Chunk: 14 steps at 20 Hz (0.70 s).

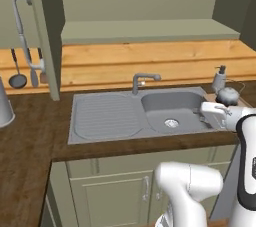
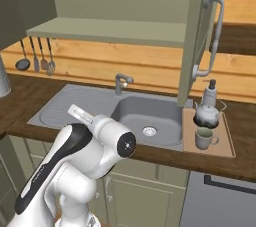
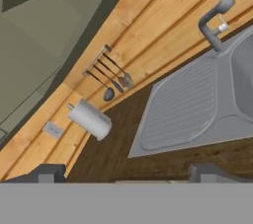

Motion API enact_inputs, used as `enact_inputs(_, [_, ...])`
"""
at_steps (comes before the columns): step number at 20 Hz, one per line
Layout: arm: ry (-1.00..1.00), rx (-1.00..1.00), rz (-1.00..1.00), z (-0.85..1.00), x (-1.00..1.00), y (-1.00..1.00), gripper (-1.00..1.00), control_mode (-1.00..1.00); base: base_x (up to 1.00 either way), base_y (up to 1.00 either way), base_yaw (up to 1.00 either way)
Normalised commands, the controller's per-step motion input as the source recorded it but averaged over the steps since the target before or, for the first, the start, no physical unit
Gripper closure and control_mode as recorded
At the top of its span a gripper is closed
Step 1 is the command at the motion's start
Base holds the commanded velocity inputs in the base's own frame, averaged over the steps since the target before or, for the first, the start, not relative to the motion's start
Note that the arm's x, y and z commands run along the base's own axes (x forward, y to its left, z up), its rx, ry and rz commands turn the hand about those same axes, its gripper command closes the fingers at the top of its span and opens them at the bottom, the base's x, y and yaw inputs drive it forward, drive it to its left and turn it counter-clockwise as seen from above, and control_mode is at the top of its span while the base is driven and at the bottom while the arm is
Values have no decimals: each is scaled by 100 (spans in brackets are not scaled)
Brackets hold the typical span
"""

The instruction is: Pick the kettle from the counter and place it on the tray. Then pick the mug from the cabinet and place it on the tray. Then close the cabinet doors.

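Note:
The silver kettle (image 2: 206,113) (image 1: 229,95) stands on the pale wood tray (image 2: 227,146), right of the sink on the dark counter (image 1: 30,141). In front of it on the same tray is the grey mug (image 2: 204,138). The wall cabinet (image 1: 150,31) is open and its shelf is bare. Its left door (image 1: 46,36) and right door (image 2: 196,36) both swing outward. My gripper (image 3: 127,176) is open with nothing between its fingertips (image 3: 47,173). The hand (image 1: 215,113) hangs in front of the sink, left of the tray, facing the drainboard.
A grey soap dispenser (image 2: 211,91) stands behind the kettle. The sink basin (image 2: 147,116), faucet (image 1: 142,81) and ribbed drainboard (image 3: 183,109) lie ahead. Utensils (image 3: 111,77) hang on the wooden wall beside a paper towel roll (image 3: 90,118). Low cabinets (image 1: 115,191) sit beneath.

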Motion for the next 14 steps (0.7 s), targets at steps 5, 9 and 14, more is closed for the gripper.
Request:
enact_inputs(5, [0,0,0,0,0,0,-100,100,37,0,0])
enact_inputs(9, [0,0,0,0,0,0,-100,100,38,1,0])
enact_inputs(14, [0,0,0,0,0,0,-100,100,22,0,0])
